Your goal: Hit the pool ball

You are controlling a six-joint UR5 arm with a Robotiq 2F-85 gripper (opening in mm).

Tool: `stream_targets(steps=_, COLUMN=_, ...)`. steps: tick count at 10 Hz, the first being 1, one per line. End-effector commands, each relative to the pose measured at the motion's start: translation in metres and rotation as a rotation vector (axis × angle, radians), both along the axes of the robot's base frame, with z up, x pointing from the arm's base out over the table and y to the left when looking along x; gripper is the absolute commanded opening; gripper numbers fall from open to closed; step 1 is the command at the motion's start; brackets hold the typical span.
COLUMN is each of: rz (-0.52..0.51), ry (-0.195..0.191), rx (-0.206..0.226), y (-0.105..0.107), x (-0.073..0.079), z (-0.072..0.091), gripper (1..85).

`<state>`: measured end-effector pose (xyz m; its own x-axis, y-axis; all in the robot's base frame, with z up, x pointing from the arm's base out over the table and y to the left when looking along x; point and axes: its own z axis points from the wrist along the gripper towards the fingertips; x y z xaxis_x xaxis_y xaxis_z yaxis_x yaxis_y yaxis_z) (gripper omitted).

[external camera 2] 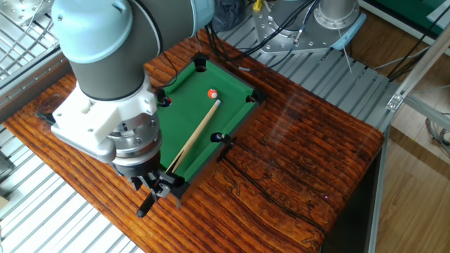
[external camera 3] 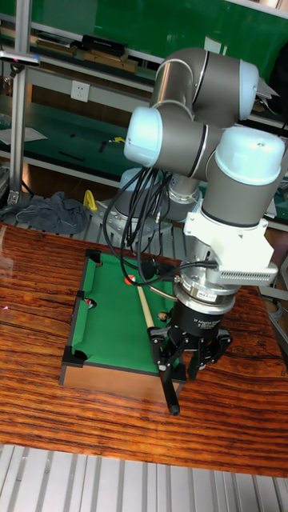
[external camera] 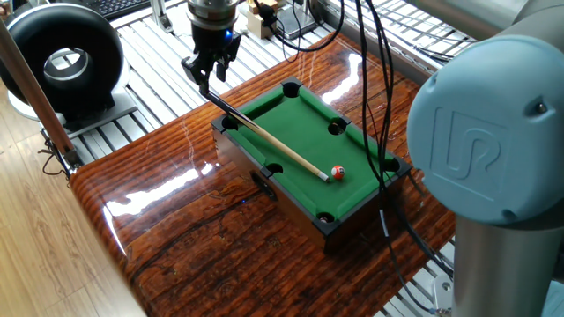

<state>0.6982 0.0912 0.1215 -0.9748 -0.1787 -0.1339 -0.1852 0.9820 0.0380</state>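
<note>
Hovered at the dark end of the cue (external camera: pixel 273 141) with the gripper (external camera: pixel 210 72) spread apart and nothing held, had not hit the ball (external camera: pixel 337 173) lying on the green table (external camera: pixel 300 110) right at the cue's tip, and had yet to grab and push.
</note>
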Motion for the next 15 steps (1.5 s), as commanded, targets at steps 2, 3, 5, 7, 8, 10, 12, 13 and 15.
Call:
stream_targets(steps=2, rz=-0.004, ry=-0.005, rx=-0.011, y=-0.004, x=0.003, z=-0.009, gripper=47.0)
stream_targets(steps=3, rz=-0.002, ry=-0.008, rx=-0.012, y=-0.004, x=0.004, z=-0.01, gripper=47.0)
stream_targets(steps=5, rz=-0.001, ry=-0.014, rx=-0.008, y=-0.002, x=0.006, z=-0.017, gripper=47.0)
stream_targets(steps=7, rz=0.005, ry=0.01, rx=-0.016, y=-0.003, x=0.001, z=-0.021, gripper=47.0)
stream_targets(steps=8, rz=0.007, ry=0.022, rx=-0.021, y=-0.004, x=-0.002, z=-0.022, gripper=46.7)
stream_targets(steps=10, rz=0.007, ry=0.024, rx=-0.019, y=-0.004, x=-0.002, z=-0.025, gripper=46.3)
stream_targets(steps=12, rz=0.012, ry=0.036, rx=-0.02, y=-0.004, x=-0.006, z=-0.03, gripper=46.0)
stream_targets(steps=13, rz=0.011, ry=0.038, rx=-0.02, y=-0.004, x=-0.006, z=-0.031, gripper=45.7)
stream_targets(steps=15, rz=0.009, ry=0.038, rx=-0.021, y=-0.004, x=-0.006, z=-0.034, gripper=45.3)
